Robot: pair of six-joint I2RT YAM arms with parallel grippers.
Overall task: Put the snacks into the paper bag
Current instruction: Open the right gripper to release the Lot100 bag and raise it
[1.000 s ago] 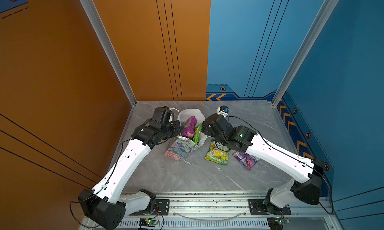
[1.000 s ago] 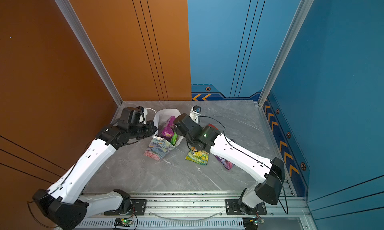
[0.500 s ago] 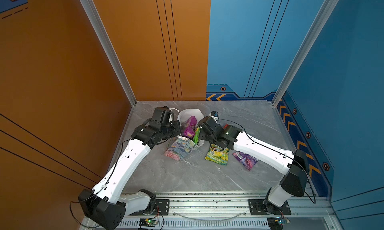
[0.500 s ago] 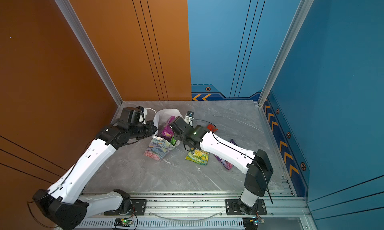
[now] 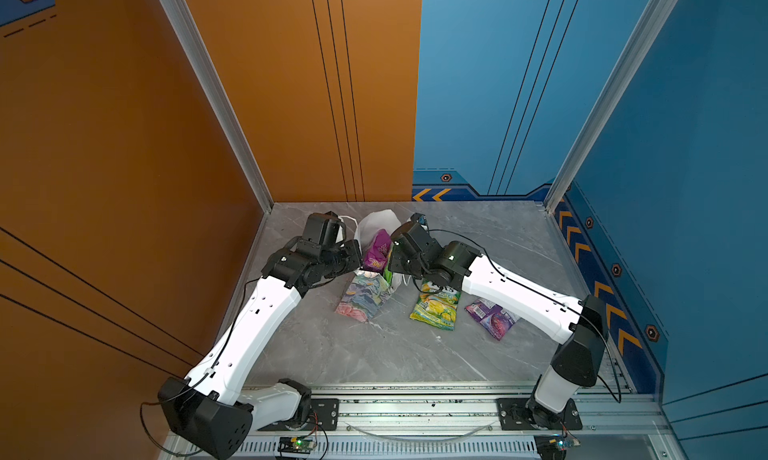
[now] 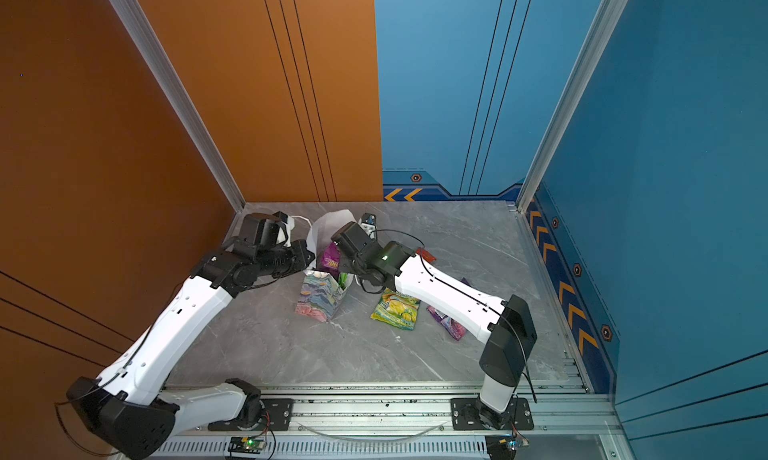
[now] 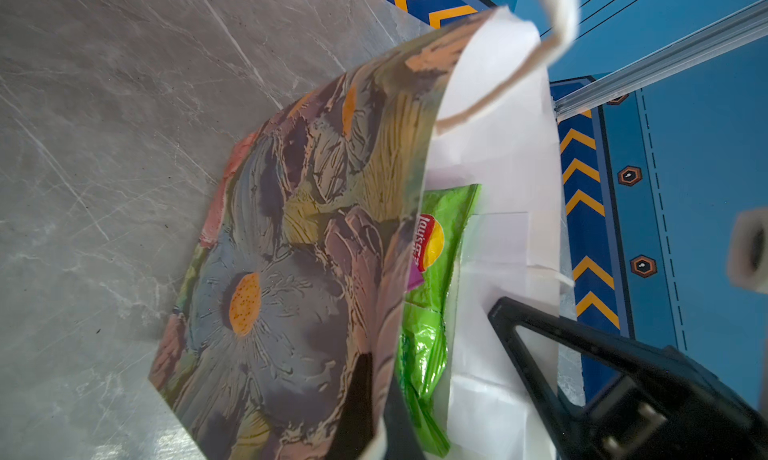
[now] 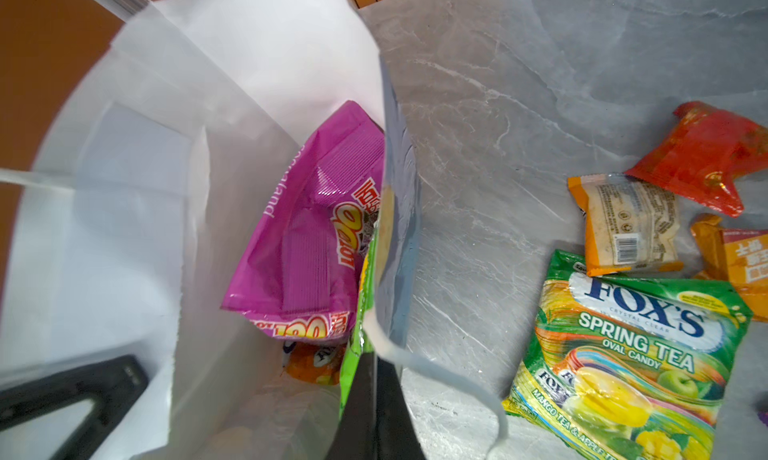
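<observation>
The floral paper bag stands upright between both arms, white inside. My left gripper is shut on its floral wall. At the opposite edge my right gripper is shut on the bag's wall. Inside the bag are a magenta packet, a green packet and an orange one. On the floor to the right lie the yellow-green FOX'S packet, a purple packet, a red packet and two orange packets.
A white cord handle loops out beside my right fingers. The orange wall stands close on the left, the blue wall on the right. A metal rail runs along the near edge of the grey marble floor.
My right gripper has moved left to the bag and shut on its wall. The left arm has stayed put, but the bag has shifted a little.
</observation>
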